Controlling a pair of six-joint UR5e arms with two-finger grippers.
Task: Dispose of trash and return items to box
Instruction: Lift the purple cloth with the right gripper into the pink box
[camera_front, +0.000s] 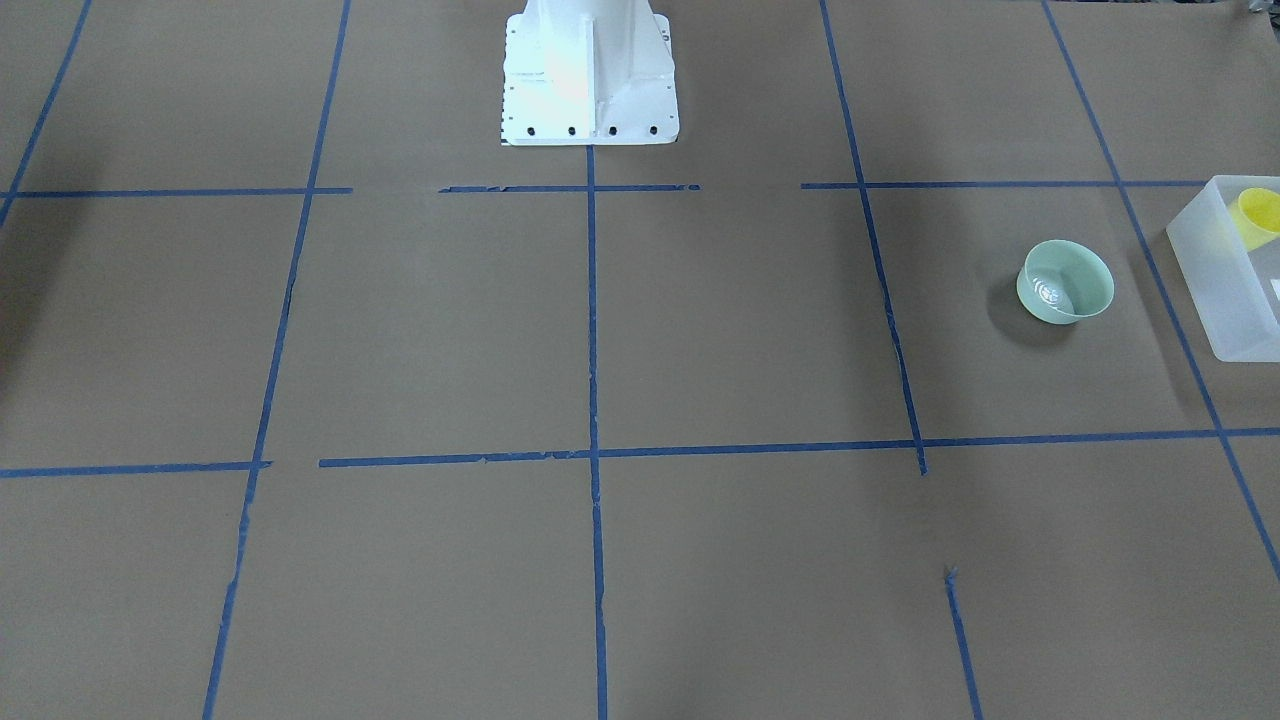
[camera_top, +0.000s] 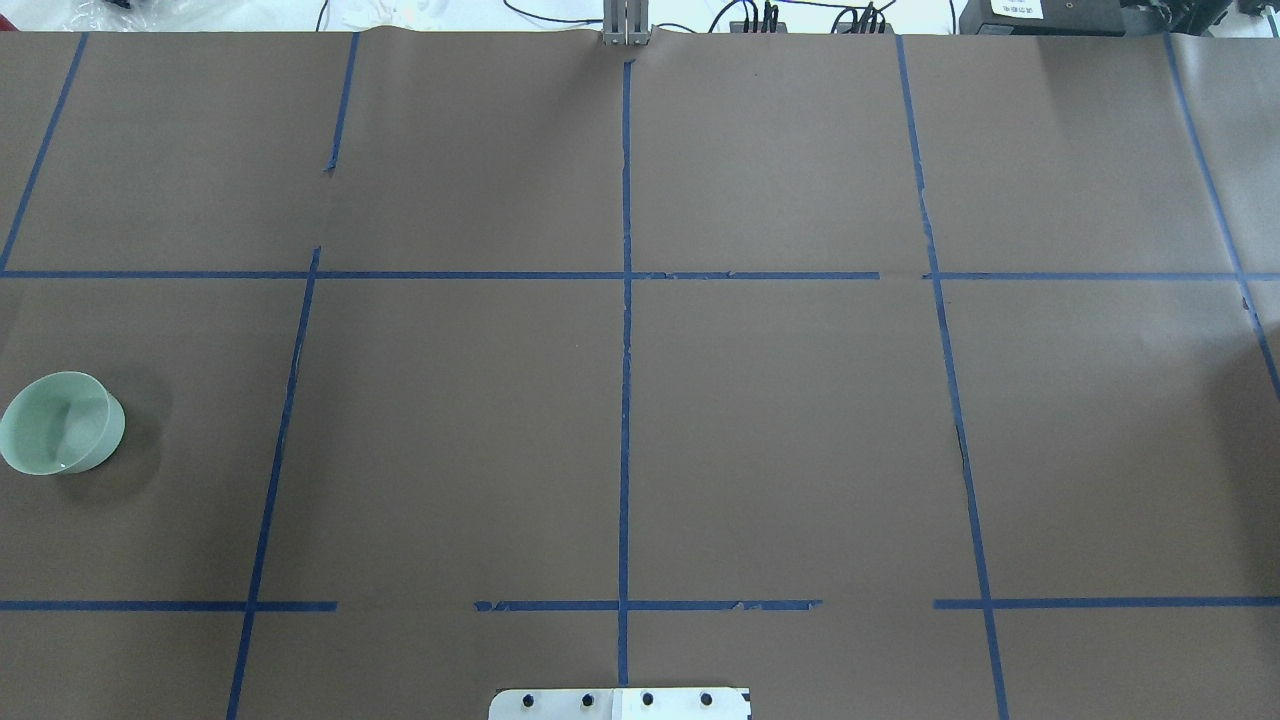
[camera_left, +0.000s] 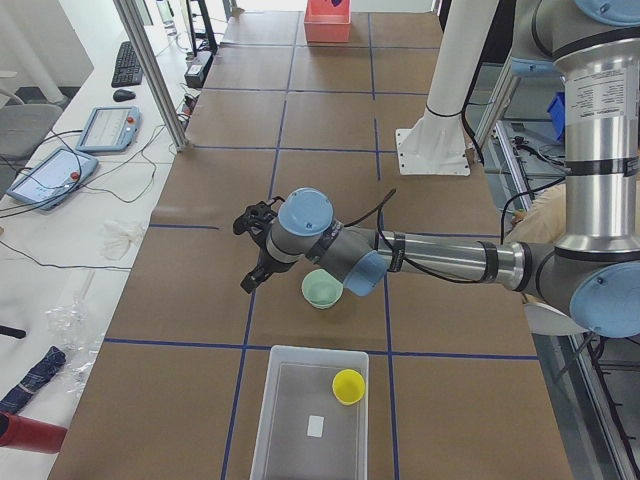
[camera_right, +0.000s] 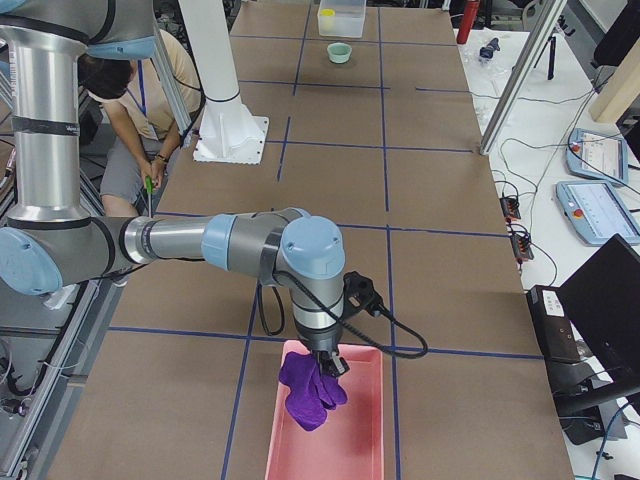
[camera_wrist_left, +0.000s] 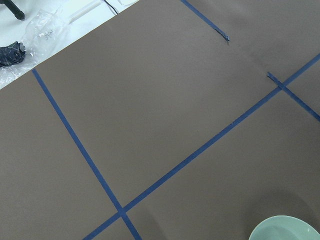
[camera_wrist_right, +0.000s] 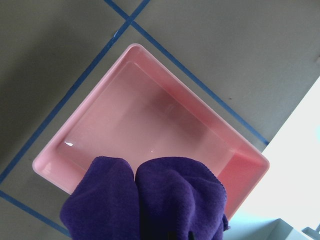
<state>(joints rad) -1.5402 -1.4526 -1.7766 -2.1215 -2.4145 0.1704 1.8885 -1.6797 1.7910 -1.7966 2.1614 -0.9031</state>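
Note:
The purple cloth (camera_right: 308, 395) hangs bunched from my right gripper (camera_right: 328, 365), which is shut on it just above a pink tray (camera_right: 352, 425). In the right wrist view the cloth (camera_wrist_right: 150, 200) covers the fingers and the tray (camera_wrist_right: 150, 115) lies empty below. The mint-green bowl (camera_front: 1065, 282) stands upright on the brown paper beside the frosted box (camera_front: 1215, 290). The yellow cup (camera_left: 348, 386) lies inside the box (camera_left: 290, 420). My left gripper (camera_left: 250, 275) hovers just beyond the bowl (camera_left: 322, 290). I cannot tell whether it is open or shut.
The white robot base (camera_front: 588, 75) stands mid-table at the robot's edge. A person (camera_right: 150, 90) crouches behind it. Pendants, cables and a black laptop (camera_right: 600, 310) line the operators' side. Blue tape lines grid the brown paper.

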